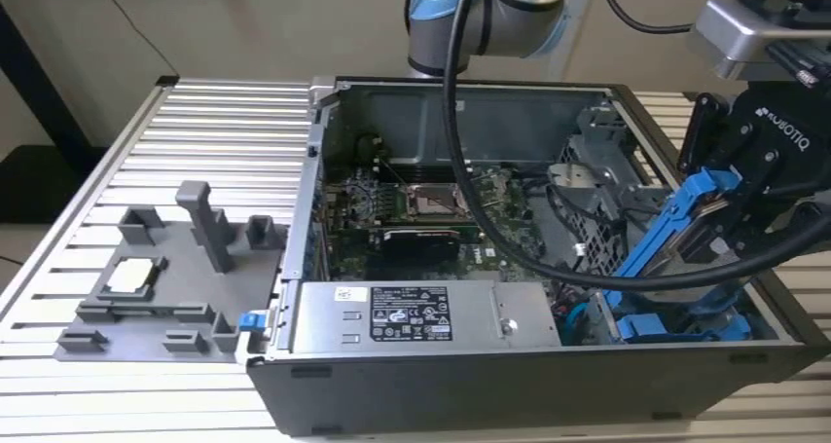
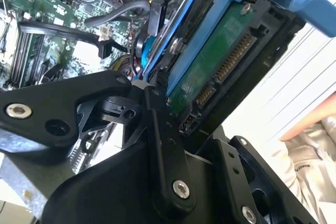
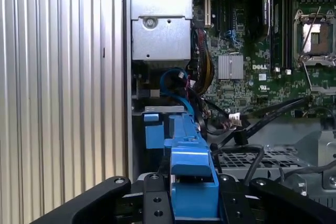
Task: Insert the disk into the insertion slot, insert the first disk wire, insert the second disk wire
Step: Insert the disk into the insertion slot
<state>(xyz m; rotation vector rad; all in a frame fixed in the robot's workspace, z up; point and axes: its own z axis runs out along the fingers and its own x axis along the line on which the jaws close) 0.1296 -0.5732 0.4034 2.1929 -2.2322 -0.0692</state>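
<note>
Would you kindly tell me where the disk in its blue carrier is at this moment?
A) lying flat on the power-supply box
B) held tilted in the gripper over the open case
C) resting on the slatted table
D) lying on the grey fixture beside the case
B: in the exterior view the gripper has its jaws shut on the disk, which hangs tilted over the computer case.

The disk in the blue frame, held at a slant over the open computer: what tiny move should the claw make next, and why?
Probably a slow descent that levels the disk toward the slot. The claw is shut on the disk, which hangs tilted over the case at the exterior view's right, with its lower end near the perforated metal and not yet seated.
</note>
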